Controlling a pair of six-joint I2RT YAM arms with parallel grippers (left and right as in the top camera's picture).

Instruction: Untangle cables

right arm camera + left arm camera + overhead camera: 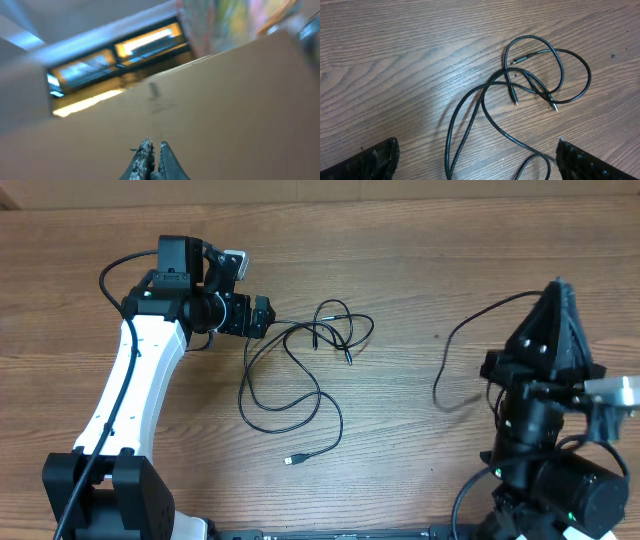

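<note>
The tangled black cables point(310, 355) lie on the wooden table in the middle. In the left wrist view their loops point(540, 70) cross each other, with metal-tipped plugs point(515, 99) pointing down. One plug point(293, 461) lies nearer the front. My left gripper point(262, 317) is open just left of the tangle, its fingers wide apart point(477, 162) with two strands between them, untouched. My right gripper point(556, 288) is raised and points upward, fingers pressed together point(153, 145). A separate thin black cable point(452, 340) hangs from its tip down toward the table.
The left arm's white link point(130, 390) stretches along the table's left side. The right arm's base point(560, 480) stands at the front right. The right wrist view shows only a cardboard wall point(225, 100) and ceiling lights.
</note>
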